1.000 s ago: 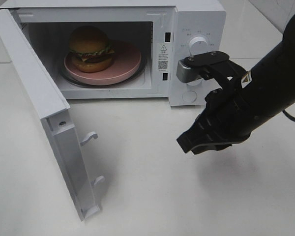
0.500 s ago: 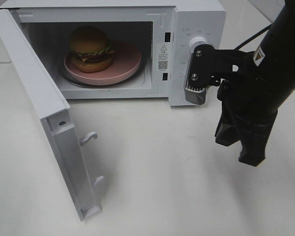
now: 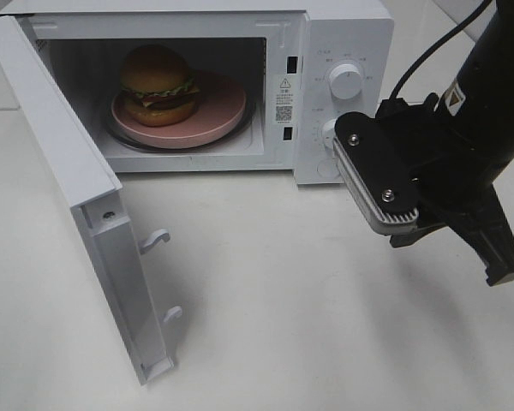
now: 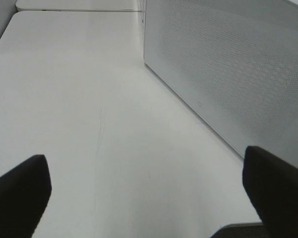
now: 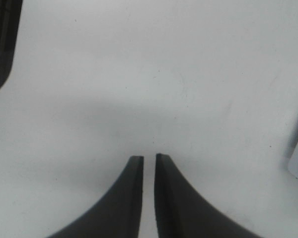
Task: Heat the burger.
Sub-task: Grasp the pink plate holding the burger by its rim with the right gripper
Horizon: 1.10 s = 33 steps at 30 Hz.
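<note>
1. Left claw [image 4: 144, 153]: the fingers are wide apart with nothing between them, low over the worktop [image 4: 79, 99]. It is near a white perforated panel [image 4: 228, 69], probably the door's outer face, though I cannot confirm that. The high view does not show this claw.
2. Door [image 3: 68, 163] of the microwave [image 3: 343, 26]: it is swung fully open, and the latch hooks [image 3: 154, 240] stick out over the worktop. I judge the step in hand to be closing it. Press flat on the outer face near the free edge, away from the hinge. Follow the arc right to the end so both hooks seat, and push gently or the oven may slide.
3. The burger [image 3: 158, 84]: it sits upright inside the cavity on the pink plate [image 3: 223, 111], toward the plate's left side. Nothing appears to poke past the doorway, so the door should not catch.
4. Knobs [image 3: 345, 81] on the right-hand panel: leave these until the door is latched.
5. Right claw [image 5: 149, 157]: the fingers are almost together with a thin slit between them, gripping nothing. It hangs over bare worktop in front of the panel, well apart from the door. Keep it out of the door's sweep; it is handy for the knobs afterwards.
</note>
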### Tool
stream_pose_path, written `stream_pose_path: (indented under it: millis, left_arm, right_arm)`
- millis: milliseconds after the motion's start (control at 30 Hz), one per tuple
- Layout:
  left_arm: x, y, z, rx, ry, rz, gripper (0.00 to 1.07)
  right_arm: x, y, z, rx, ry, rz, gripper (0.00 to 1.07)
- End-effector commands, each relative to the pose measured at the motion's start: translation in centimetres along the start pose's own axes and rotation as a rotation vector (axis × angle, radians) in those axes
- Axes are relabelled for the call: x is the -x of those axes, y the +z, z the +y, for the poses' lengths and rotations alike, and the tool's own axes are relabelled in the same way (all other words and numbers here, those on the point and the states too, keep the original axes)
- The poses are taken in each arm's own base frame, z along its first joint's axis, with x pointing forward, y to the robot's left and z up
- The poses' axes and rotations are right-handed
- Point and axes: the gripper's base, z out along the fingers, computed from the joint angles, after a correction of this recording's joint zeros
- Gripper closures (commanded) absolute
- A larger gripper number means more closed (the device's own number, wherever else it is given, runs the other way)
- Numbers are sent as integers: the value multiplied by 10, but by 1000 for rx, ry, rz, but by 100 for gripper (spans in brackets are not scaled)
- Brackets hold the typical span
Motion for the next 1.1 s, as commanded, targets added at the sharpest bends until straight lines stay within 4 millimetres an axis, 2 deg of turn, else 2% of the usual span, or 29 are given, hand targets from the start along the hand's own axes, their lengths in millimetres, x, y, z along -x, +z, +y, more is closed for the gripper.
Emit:
stream_pose_path:
  millis: [33, 67, 133, 167, 200, 233, 267, 300, 333, 400, 533, 767, 900, 1100]
  left_arm:
    - [0, 0, 0, 4, -2, -19, 6]
    - [0, 0, 0, 4, -2, -19, 6]
    - [0, 0, 0, 4, -2, -19, 6]
    - [0, 0, 0, 4, -2, -19, 6]
    - [0, 0, 0, 4, -2, -19, 6]
    - [0, 0, 0, 4, -2, -19, 6]
    - [0, 0, 0, 4, -2, -19, 6]
    - [0, 0, 0, 4, -2, -19, 6]
    - [0, 0, 0, 4, -2, -19, 6]
    - [0, 0, 0, 4, -2, -19, 6]
    - [0, 0, 0, 4, -2, -19, 6]
    - [0, 0, 0, 4, -2, -19, 6]
    - [0, 0, 0, 4, -2, -19, 6]
    - [0, 0, 0, 4, -2, -19, 6]
  right_arm:
    - [-2, -3, -3, -35, -34, 19, 85]
    - [-2, -3, -3, -35, -34, 19, 85]
    - [-1, -4, -6, -70, -36, 9, 68]
    - [-1, -4, -6, -70, -36, 9, 68]
    - [-1, -4, -9, -98, -37, 1, 54]
    - [-1, -4, -9, -98, -37, 1, 54]
    - [0, -4, -11, -125, -38, -7, 40]
    - [1, -4, -13, -140, -34, -13, 32]
    - [1, -4, -13, -140, -34, -13, 32]
    - [2, -5, -17, -187, 10, -31, 11]
    - [3, -6, -20, -220, 6, -39, 8]
    - [5, -7, -28, -312, -22, -46, 9]
    - [8, -2, -43, -320, -36, -34, 10]
    - [32, 12, -71, -348, -90, -24, 11]
